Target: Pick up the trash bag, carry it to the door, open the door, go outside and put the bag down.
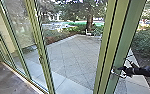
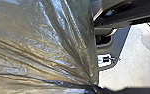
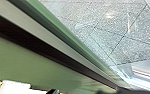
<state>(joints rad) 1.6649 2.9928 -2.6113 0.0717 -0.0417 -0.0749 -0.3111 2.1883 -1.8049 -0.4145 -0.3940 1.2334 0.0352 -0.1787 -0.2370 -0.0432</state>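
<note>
Robot's R hand (image 1: 121, 71) is up at the door handle (image 1: 113, 71), on the green door frame (image 1: 119, 45); looks to be right against the metal, but can't tell how far open the hand is or if it has a real grip. R arm (image 1: 143, 71) reaches in from the robot's R side, approx. level.

L hand (image 2: 97, 88) is closed on the trash bag (image 2: 48, 47): the dark, shiny plastic bunches into tight folds there & fans out wide from that pt. Bag is up close to the L wrist cam, w/ pale ground (image 2: 133, 57) beyond; can't tell if its bottom touches down.

Past the green frames, the paved yard (image 1: 71, 55) runs out to a tree (image 1: 90, 22), w/ shrubs (image 1: 147, 41) on the R. Dark floor (image 1: 6, 78) this side of the glass wall (image 1: 18, 25), near its bottom edge on the L. R wrist view has the green frame slanting alongside speckled paving.
</note>
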